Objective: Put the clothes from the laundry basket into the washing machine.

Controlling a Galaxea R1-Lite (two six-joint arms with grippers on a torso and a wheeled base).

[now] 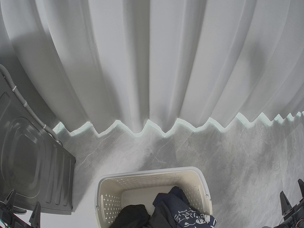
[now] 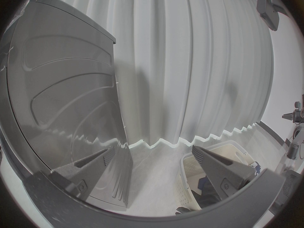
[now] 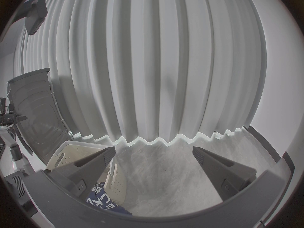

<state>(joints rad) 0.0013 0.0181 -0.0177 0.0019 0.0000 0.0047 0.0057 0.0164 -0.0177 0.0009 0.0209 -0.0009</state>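
Note:
The cream perforated laundry basket [image 1: 152, 178] stands on the floor at the bottom middle of the head view. In it lie a black garment [image 1: 133, 216] and a navy printed garment [image 1: 182, 211]. The grey washing machine [image 1: 28, 162] stands to the left, showing me a ribbed side panel. My left gripper [image 1: 24, 198] is open and empty, low beside that panel. My right gripper [image 1: 290, 187] is open and empty, to the right of the basket. In the left wrist view the left gripper [image 2: 152, 148] spans machine panel [image 2: 63, 95] and basket [image 2: 185, 171]. The right gripper [image 3: 153, 148] is over bare floor beside the basket [image 3: 79, 149].
A white pleated curtain [image 1: 152, 54] hangs behind the basket down to the floor. Grey marbled floor [image 1: 247, 155] lies open to the right of the basket. A corrugated hose [image 1: 25, 105] runs down the washing machine's panel.

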